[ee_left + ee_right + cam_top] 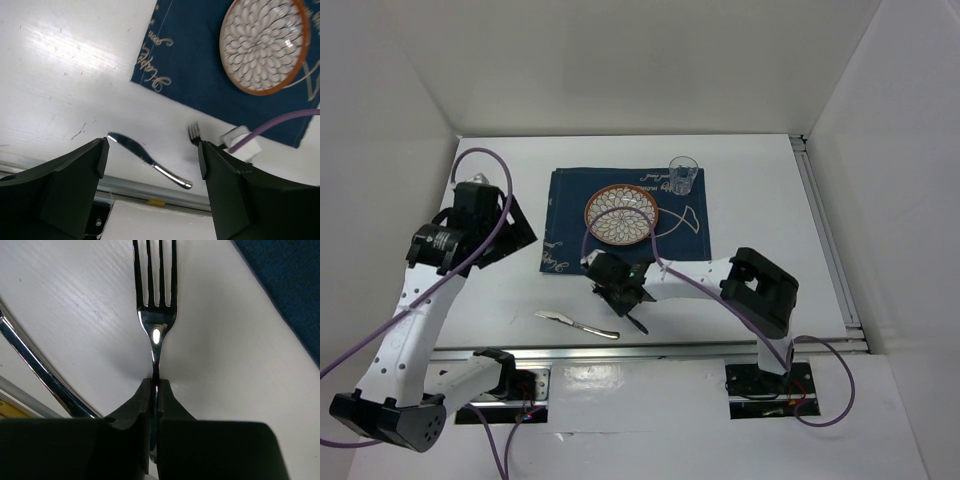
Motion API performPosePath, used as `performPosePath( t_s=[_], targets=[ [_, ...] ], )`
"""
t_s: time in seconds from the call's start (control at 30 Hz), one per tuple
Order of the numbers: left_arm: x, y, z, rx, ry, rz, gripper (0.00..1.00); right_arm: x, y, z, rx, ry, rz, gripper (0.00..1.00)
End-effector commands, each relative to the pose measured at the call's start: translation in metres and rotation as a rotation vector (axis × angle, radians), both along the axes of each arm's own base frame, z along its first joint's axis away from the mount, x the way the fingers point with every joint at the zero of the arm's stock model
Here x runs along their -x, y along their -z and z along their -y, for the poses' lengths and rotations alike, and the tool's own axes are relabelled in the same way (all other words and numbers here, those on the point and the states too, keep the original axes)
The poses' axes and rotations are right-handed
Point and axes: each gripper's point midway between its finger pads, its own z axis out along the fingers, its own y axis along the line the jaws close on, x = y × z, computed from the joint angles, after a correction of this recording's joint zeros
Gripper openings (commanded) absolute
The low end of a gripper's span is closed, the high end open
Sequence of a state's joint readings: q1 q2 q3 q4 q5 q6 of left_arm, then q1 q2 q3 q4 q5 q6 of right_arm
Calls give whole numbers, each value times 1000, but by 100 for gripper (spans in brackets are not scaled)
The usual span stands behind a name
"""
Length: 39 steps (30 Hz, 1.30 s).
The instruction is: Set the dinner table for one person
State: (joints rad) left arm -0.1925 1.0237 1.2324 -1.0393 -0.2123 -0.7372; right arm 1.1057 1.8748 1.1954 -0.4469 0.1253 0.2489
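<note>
Lowest in the top view, the slim steel knife (575, 325) lies flat on the matte white dinner table (750, 200). Just above it, the right gripper (155, 390) is clamped on the handle of the polished fork (156, 322), whose tines point up-frame. The navy cloth placemat (290, 280) lies to the upper right. On it sit the patterned plate (620, 213) and clear glass (682, 175). The left gripper (152, 150) hangs spread wide, farther off.

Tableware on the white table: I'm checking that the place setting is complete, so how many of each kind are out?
placemat: 1
plate: 1
glass: 1
knife: 1
fork: 1
Total: 5
</note>
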Motion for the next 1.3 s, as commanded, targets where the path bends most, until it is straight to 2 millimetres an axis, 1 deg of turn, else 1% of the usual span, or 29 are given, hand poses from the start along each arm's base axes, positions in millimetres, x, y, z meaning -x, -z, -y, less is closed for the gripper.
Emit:
performPosePath(
  t_s=[0.0,0.07,0.1,0.2,0.23,0.27,0.3,0.33,0.37,0.43,0.47,0.5,0.53,0.57,0.6,0.63,0.67,0.7,0.77,0.83,0.87,0.9,0.93,1.0,1.03,1.1,1.17,1.23,1.27],
  targets=[
    [-10,-44,0,12,3,118,90,-14,-30,-18,-60,-20,93,0],
    [-13,-52,0,5,11,126,90,-21,-55,-22,-85,-26,140,0],
    [-13,-64,1,17,18,152,90,-30,-75,-32,-121,-32,184,0],
    [-13,-84,2,26,17,202,90,-40,-102,-44,-147,-28,220,0],
    [-11,-88,1,26,17,205,90,-60,-128,-53,-200,18,243,0],
    [-10,-90,1,27,17,208,90,-66,-122,-56,-186,36,214,0],
    [-10,-94,-1,22,11,220,90,-75,-127,-62,-215,85,190,0],
    [-9,-101,-1,26,11,241,90,-96,-152,-73,-287,132,197,0],
    [-5,-105,-1,39,1,258,90,-107,-134,-76,-259,176,164,0],
    [-4,-109,-1,45,1,285,90,-126,-136,-91,-324,285,90,0],
    [1,-110,-2,54,-6,296,90,-150,-159,-99,-395,337,90,0],
    [-1,-112,-2,57,-6,308,90,-163,-136,-108,-393,375,58,0],
    [1,-109,-2,64,-14,306,90,-175,-137,-115,-441,421,43,0],
    [0,-104,0,68,-7,294,90,-187,-147,-126,-502,434,49,0],
    [2,-106,0,70,-7,304,90,-202,-134,-133,-529,471,44,0],
    [3,-101,3,87,-4,289,90,-207,-132,-142,-569,513,25,0],
    [3,-94,3,84,-4,271,90,-219,-141,-148,-629,531,25,0],
    [5,-89,5,98,-3,261,90,-227,-122,-151,-637,563,-6,0],
    [8,-87,7,107,6,259,90,-234,-120,-160,-677,567,1,0],
    [10,-84,7,112,-1,253,90,-241,-109,-169,-703,569,6,0],
    [12,-81,6,112,-1,250,90,-249,-104,-166,-700,585,17,0],
    [14,-75,6,108,-1,229,90,-253,-112,-172,-725,574,21,0],
    [16,-77,5,110,-1,239,90,-258,-94,-168,-699,600,4,0],
    [16,-70,4,100,-8,223,90,-264,-92,-165,-706,619,0,0],
    [16,-70,4,100,-8,223,90,-268,-84,-162,-702,624,-8,0],
    [16,-70,2,87,-8,224,90,-268,-73,-156,-689,650,-36,0],
    [16,-70,2,87,-8,224,90,-274,-73,-154,-702,656,-27,0],
    [14,-65,2,83,-9,206,90,-273,-62,-152,-684,661,-35,0],
    [14,-64,2,77,-2,206,90,-274,-64,-153,-692,658,-31,0]
  ],
)
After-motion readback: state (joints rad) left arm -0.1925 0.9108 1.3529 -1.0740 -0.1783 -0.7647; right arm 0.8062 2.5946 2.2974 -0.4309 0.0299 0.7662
